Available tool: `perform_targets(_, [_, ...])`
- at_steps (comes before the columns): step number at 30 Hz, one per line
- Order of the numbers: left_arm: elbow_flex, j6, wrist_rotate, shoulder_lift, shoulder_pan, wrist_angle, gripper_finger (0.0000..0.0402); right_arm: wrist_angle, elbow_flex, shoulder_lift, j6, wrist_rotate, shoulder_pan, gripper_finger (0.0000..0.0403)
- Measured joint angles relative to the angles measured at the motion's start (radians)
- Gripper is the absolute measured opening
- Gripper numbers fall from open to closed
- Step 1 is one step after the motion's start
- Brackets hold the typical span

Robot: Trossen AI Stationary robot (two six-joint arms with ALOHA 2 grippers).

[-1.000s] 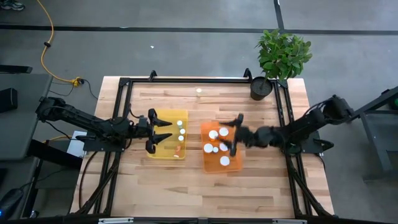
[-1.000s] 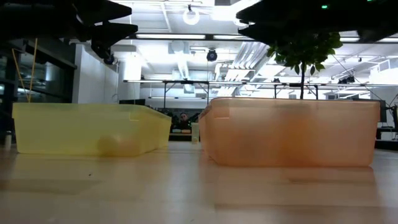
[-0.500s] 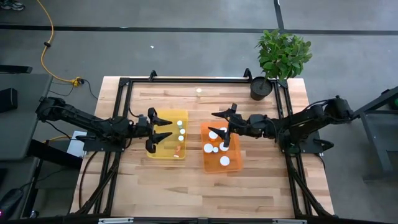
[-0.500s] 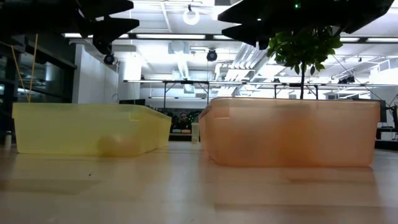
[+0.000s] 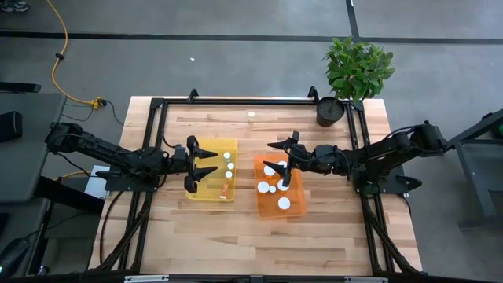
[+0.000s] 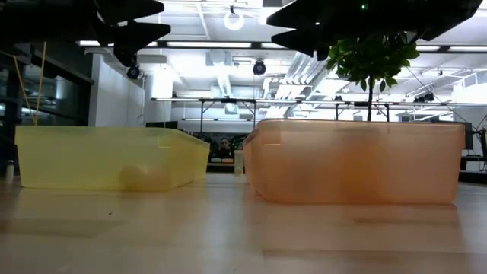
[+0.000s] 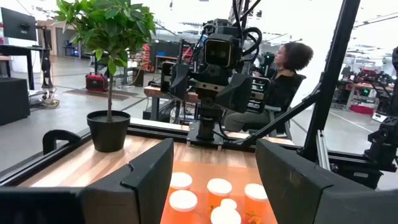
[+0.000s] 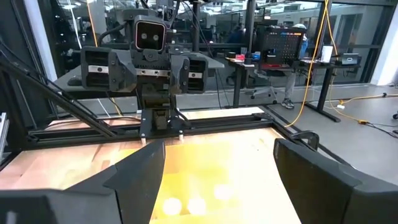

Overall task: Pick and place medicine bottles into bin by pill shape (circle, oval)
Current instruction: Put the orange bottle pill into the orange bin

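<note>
Bottles (image 6: 141, 179) blurred behind yellow bin (image 6: 106, 156) wall, uncountable.

White-capped bottles (image 5: 272, 187) in an orange bin (image 5: 292, 211); a yellow bin (image 5: 206, 193).

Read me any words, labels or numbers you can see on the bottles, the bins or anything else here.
No text can be read in any view.
medicine bottles: only plain white caps show from above; any labels are hidden.
yellow bin and orange bin: no markings show.
Background screens and equipment: too blurred to read.
</note>
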Motion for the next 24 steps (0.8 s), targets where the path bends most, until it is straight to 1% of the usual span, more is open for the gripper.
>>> perform_targets(3, [0.0, 0.0, -0.001, 0.0, 0.0, 0.0, 0.0218, 0.0, 0.0, 0.0, 0.005, 0.0, 0.0, 0.0293])
perform_targets(6, [0.0, 0.0, -0.003, 0.0, 0.0, 0.0, 0.0218, 0.0, 0.0, 0.0, 0.048, 0.015, 0.0, 0.0293])
perform_targets(7, [0.0, 0.0, -0.003, 0.0, 0.0, 0.0, 0.0218, 0.002, 0.0, 0.002, 0.079, 0.051, 0.0, 0.0293])
perform_targets(9, [0.0, 0.0, -0.003, 0.0, 0.0, 0.0, 0.0218, -0.008, 0.015, 0.026, 0.16, 0.16, -0.008, 0.0293])
perform_targets(11, [0.001, -0.002, -0.003, 0.0, 0.0, 0.004, 0.0218, -0.085, 0.049, 0.06, 0.219, 0.244, -0.034, 0.0293])
perform_targets(14, [0.001, -0.003, -0.003, 0.0, 0.0, 0.005, 0.0218, -0.247, 0.154, 0.134, 0.296, 0.268, -0.097, 0.0293])
perform_targets(19, [0.001, -0.001, -0.003, 0.0, 0.0, 0.004, 0.0218, -0.549, 0.396, 0.314, 0.446, 0.304, -0.237, 0.0293])
perform_targets(21, [0.001, 0.0, -0.003, 0.0, 0.0, 0.004, 0.0218, -0.615, 0.485, 0.393, 0.498, 0.295, -0.289, 0.0293])
perform_targets(24, [0.001, 0.0, -0.003, 0.0, 0.0, 0.002, 0.0218, -0.684, 0.615, 0.505, 0.522, 0.239, -0.353, 0.0293])
